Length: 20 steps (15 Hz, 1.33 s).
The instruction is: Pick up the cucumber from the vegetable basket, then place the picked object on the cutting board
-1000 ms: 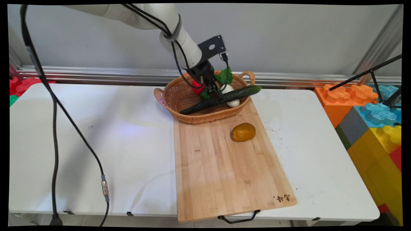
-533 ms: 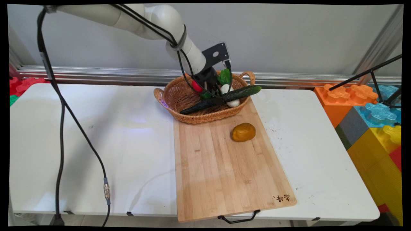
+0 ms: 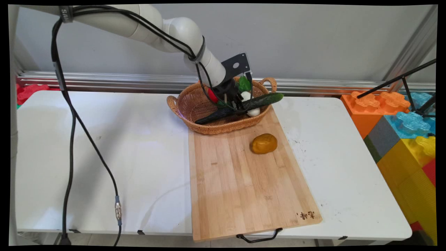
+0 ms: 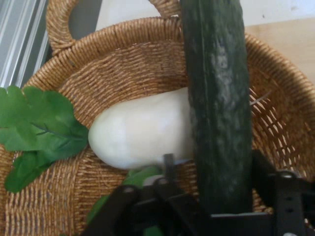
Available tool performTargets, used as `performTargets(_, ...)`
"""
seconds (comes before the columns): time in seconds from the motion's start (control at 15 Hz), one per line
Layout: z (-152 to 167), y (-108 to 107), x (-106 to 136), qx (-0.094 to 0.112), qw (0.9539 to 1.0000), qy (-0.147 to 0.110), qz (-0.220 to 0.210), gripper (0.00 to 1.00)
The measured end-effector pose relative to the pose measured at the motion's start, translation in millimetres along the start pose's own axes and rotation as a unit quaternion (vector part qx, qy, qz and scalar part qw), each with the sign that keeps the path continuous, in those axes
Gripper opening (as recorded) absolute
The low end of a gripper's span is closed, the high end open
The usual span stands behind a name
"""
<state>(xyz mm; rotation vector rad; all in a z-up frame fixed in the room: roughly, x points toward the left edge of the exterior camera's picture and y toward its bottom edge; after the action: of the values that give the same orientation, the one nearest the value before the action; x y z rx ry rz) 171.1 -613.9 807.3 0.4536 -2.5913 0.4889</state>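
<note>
The main view looks down from above the table's near side toward the wall. The hand view sits very close inside the basket (image 3: pixel 195 104) (image 4: pixel 123 54) (both views share it).

Unreadable burnt mark on the cutting board (image 3: pixel 244 181).

cucumber (image 4: pixel 219 98) top cut by frame | white veg (image 4: pixel 142 128) partly behind it | red item (image 3: pixel 211 94) mostly behind arm

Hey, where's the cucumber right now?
In the main view the cucumber lies slantwise in the wicker basket at the far end of the cutting board, its right tip over the rim, crossing the white radish, with the gripper at its middle.
</note>
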Motion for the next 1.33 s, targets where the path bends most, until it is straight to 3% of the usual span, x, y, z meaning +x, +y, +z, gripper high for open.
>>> performTargets(0.47,-21.9,5.0,-3.5,-0.001,1.0000,0.004,-0.001,0.00)
performTargets(0.73,-65.8,4.2,21.6,0.014,0.9993,0.032,-0.013,0.00)
performTargets(0.93,-99.5,10.5,50.2,0.011,0.9979,0.061,-0.017,0.00)
performTargets(1.07,-118.4,21.5,67.5,-0.006,0.9969,0.077,-0.018,0.00)
performTargets(1.33,-146.8,58.2,90.3,-0.066,0.9937,0.086,-0.026,0.00)
